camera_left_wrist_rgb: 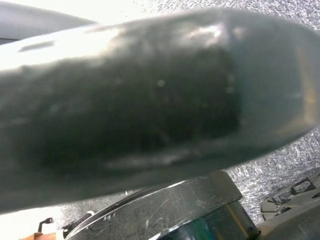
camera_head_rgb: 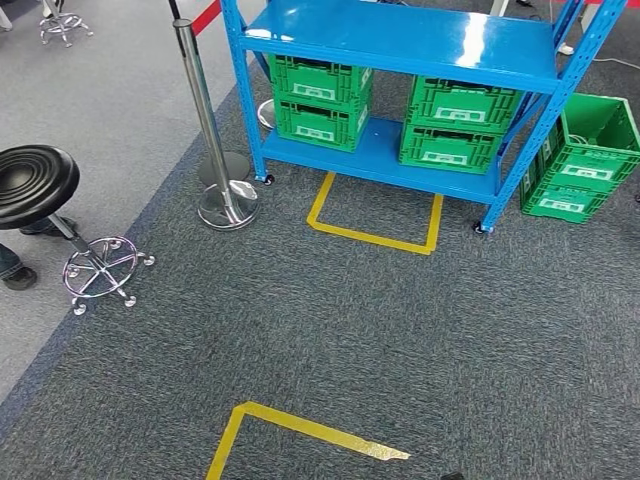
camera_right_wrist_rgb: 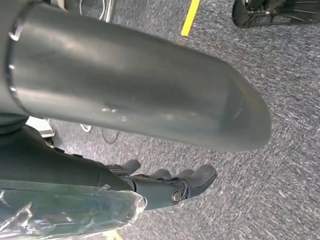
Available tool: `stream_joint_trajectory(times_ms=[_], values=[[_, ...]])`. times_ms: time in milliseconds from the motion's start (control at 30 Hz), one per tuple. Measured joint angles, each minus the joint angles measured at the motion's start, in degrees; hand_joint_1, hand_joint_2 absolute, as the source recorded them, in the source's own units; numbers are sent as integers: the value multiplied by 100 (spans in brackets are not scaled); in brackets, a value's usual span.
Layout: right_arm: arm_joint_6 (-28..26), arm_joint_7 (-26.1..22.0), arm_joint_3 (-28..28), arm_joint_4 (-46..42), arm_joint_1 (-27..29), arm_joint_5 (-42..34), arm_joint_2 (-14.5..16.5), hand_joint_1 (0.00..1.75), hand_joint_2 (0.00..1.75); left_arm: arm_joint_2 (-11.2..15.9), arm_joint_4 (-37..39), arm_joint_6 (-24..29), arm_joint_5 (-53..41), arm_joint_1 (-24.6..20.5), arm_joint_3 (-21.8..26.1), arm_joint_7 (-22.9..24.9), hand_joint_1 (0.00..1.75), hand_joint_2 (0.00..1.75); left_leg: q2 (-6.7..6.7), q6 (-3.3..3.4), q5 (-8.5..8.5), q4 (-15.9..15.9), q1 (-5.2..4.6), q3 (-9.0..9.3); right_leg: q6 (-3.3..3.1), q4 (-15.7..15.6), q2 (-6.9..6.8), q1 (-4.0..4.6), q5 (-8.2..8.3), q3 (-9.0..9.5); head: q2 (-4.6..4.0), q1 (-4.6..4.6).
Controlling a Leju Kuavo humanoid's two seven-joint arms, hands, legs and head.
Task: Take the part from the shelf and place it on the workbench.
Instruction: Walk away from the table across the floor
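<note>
I see the blue shelf ahead across the grey carpet floor. Its lower level carries four green crates in two stacks of two; the top level looks bare where I can see it. I cannot make out the part itself, and what the crates hold is hidden. Two more green crates, stacked, sit tilted on the floor just beside the shelf's right leg. Yellow tape marks the floor in front of the shelf. A black stool and a chrome post stand to the left. My right robot hand hangs over the carpet, fingers stretched out, holding nothing. My left robot hand's state I cannot tell; a blurred dark shape covers that wrist view.
</note>
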Motion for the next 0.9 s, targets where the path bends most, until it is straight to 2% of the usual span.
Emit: stream_joint_trajectory(times_ms=[67, 167, 233, 300, 367, 400, 433, 467, 500, 533, 567, 600, 700, 767, 800, 867, 900], values=[[19, -13, -25, 0, 0, -30, 4, 0, 0, 1, 1, 0, 0, 0, 0, 1, 0, 0, 0, 14, -6, 10, -5, -4, 13, -8, 0, -6, 5, 2, 0, 0], [22, -28, -72, 0, -2, -67, 34, 0, 0, 7, 1, 0, 2, -4, 0, 7, 0, 0, 1, 110, -5, 7, -23, -5, 88, -57, 6, -22, 32, 20, 0, -5], [19, -33, -115, 0, -7, -96, 51, 0, 0, 3, 1, 0, 10, -9, 0, 19, 0, 0, 24, 162, 68, -128, 11, 59, 121, -13, -16, -12, -14, -11, 0, 1], [17, -35, -153, 0, -15, -116, 55, 0, 0, -4, 1, -1, 20, -11, 0, 26, 0, 0, 63, 193, 129, -243, 47, 114, 154, 418, -67, -17, -276, -221, 0, 20], [18, -36, -179, 0, -17, -127, 57, 0, 0, -9, 1, -5, 27, -7, 0, 26, 0, 0, 103, 201, 126, -252, 48, 114, 201, 1153, -97, -43, -620, -573, 0, 31], [19, -34, -191, 0, -12, -132, 58, 0, 0, -10, 1, -9, 29, -4, 0, 26, 0, 0, 123, 192, 119, -249, 51, 115, 227, 1402, -105, -62, -688, -698, 0, 29], [19, -33, -205, 0, -6, -134, 60, 0, 0, -10, 1, -15, 32, -2, 0, 26, 0, 0, 140, 176, 109, -243, 58, 118, 255, 1454, -118, -82, -649, -728, 0, 29], [19, -31, -219, 0, -1, -133, 61, 0, 0, -10, 1, -24, 34, -2, 0, 26, 0, 0, 156, 151, 94, -232, 72, 125, 281, 1280, -140, -102, -506, -643, 0, 31], [19, -28, -231, 0, -1, -126, 61, 0, 0, -10, 1, -29, 39, -2, 0, 26, 0, 0, 172, 113, 70, -209, 90, 135, 308, 916, -186, -124, -298, -456, 0, 32], [19, -25, -238, 1, -10, -117, 64, 0, 0, -6, 2, -34, 43, -4, 0, 26, 0, 0, 188, 64, 37, -171, 94, 137, 331, 538, -252, -127, -160, -260, -1, 38], [18, -21, -242, 1, -23, -106, 75, 0, 0, -1, 2, -37, 46, -6, 0, 26, 0, 0, 201, 15, 0, -120, 95, 131, 314, 236, -286, -129, -68, -93, -1, 51], [18, -16, -245, 1, -33, -96, 86, 0, 0, 5, 2, -37, 49, -8, 0, 26, 0, 0, 213, -28, -29, -76, 88, 124, 278, 66, -306, -125, -44, 4, -1, 54], [18, -2, -261, 0, -33, -59, 105, 0, 0, 17, 2, -37, 51, -11, 0, 26, 0, 0, 244, -93, -62, -25, 95, 120, 120, 59, -235, -108, -71, 20, 0, 40], [18, 3, -273, 0, -34, -26, 105, 0, 0, 21, 2, -37, 52, -13, 0, 26, 0, 0, 199, -144, -222, 162, 119, 54, 50, 63, -190, -115, -64, 18, 0, 29], [18, 4, -275, 0, -39, -12, 105, 0, 0, 22, 2, -38, 52, -13, 0, 26, 0, 0, 161, -172, -393, 433, 129, -62, 22, 61, -166, -118, -61, 18, 0, 21], [18, 3, -278, 0, -43, 6, 105, 0, 0, 22, 2, -40, 52, -10, 0, 26, 0, 0, 108, -202, -768, 1208, 140, -422, -9, 61, -111, -107, -62, 9, 0, 9], [18, 4, -280, 0, -38, 10, 105, 0, 0, 22, 2, -42, 52, -6, 0, 26, 0, 0, 100, -199, -865, 1525, 141, -582, -15, 61, -79, -97, -63, 8, 0, 11]])
